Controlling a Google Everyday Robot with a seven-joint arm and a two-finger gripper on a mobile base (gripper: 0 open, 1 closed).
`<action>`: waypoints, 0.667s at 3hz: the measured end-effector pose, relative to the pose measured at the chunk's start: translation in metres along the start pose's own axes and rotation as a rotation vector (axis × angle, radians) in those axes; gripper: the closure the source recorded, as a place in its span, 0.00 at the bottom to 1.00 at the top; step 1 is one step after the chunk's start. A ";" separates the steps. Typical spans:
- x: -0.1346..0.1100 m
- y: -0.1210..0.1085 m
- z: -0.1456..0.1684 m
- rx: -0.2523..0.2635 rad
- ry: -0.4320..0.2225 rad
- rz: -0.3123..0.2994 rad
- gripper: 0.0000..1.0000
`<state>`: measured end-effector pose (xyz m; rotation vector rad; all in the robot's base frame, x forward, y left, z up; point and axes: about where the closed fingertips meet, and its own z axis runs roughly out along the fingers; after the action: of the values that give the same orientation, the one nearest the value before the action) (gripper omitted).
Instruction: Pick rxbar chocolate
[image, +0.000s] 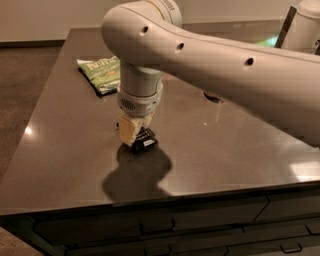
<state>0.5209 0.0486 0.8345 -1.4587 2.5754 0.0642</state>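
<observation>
Across most of the frame lies a big dark table (240, 150) with a shiny top, and dark drawers (200, 225) sit under its front edge along the bottom. At the far left there is a strip of brown floor (25, 85). Next biggest is the fat white arm (225, 65), which comes in from the right side and bends down at the middle left. Below it, toward the lower left, a dark shadow (135, 175) spreads on the table top. In the upper left lies a green bag (102, 75), flat on the table and partly hidden behind the arm. A small dark thing (212, 96) peeks out from under the arm near the middle (too hidden to name). At the end of the arm, left of the middle, the gripper (132, 132) points straight down, and its tan end is right at the table top. It is partly open and closing, but I cannot tell if it is holding something. The rxbar chocolate (146, 141), small and black with white marks, lies on the table right against the gripper's lower right side, partly under it.
</observation>
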 end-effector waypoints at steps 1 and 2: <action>0.000 0.000 -0.002 0.000 0.000 0.000 0.88; 0.000 0.001 -0.004 0.001 -0.003 -0.011 1.00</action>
<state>0.5195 0.0483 0.8386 -1.4712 2.5644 0.0634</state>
